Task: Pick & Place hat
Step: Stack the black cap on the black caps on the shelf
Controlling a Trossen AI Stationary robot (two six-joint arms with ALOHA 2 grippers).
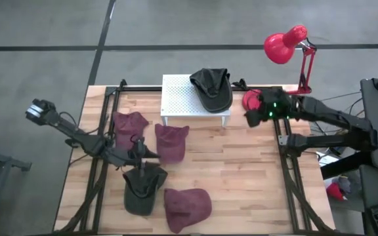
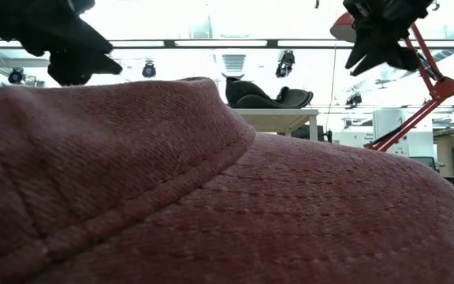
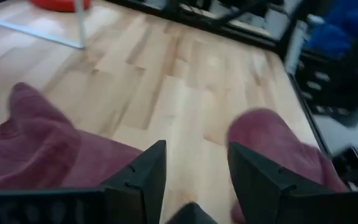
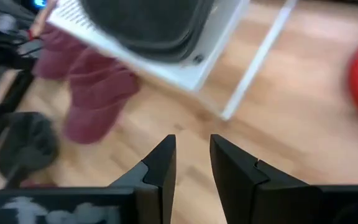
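Three maroon hats lie on the wooden table: one at the near edge [image 1: 188, 206], two at the middle left [image 1: 171, 141] [image 1: 130, 124]. A dark hat [image 1: 142, 187] lies near the front left. Another dark hat [image 1: 212, 88] sits on a white stand [image 1: 182, 98] at the back. My left gripper [image 1: 148, 153] [image 3: 194, 152] hovers open above the table among the left-hand hats, with bare wood between its fingers. Off the stand's right end my right gripper [image 1: 249, 117] [image 4: 192, 144] hangs in the air, narrowly open and with nothing in it.
A red desk lamp [image 1: 286, 44] stands at the back right, its red base [image 1: 251, 99] just beyond my right gripper. Black frame rails [image 1: 287, 164] run along the table's left and right sides. Bare wood [image 1: 241, 177] shows on the right half.
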